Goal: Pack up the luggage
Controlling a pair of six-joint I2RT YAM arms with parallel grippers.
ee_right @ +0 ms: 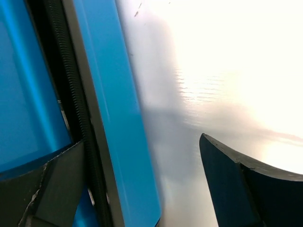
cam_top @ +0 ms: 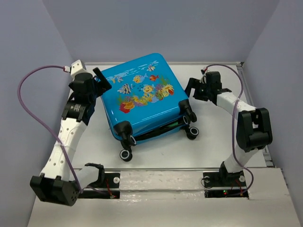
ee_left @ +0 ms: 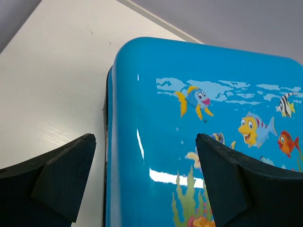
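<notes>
The luggage (cam_top: 142, 94) lies flat in the middle of the table, a bright blue hard-shell case with its fish-print face up. Its two halves stand slightly apart at the near wheel end, and a strip of green (cam_top: 176, 124) shows in the gap. My left gripper (cam_top: 102, 79) hangs open over the case's back left corner; the left wrist view shows the printed lid (ee_left: 213, 85) below the wide-apart left gripper (ee_left: 147, 179). My right gripper (cam_top: 191, 90) stands open beside the right side. In the right wrist view, the open right gripper (ee_right: 142, 184) straddles the blue edge (ee_right: 109, 118) and its black zipper seam (ee_right: 71, 94).
Black-and-white wheels (cam_top: 125, 154) (cam_top: 191, 132) stick out toward the arm bases. The white table (cam_top: 213, 142) is walled by grey panels on the left, back and right. A metal rail (cam_top: 161, 171) runs along the near edge.
</notes>
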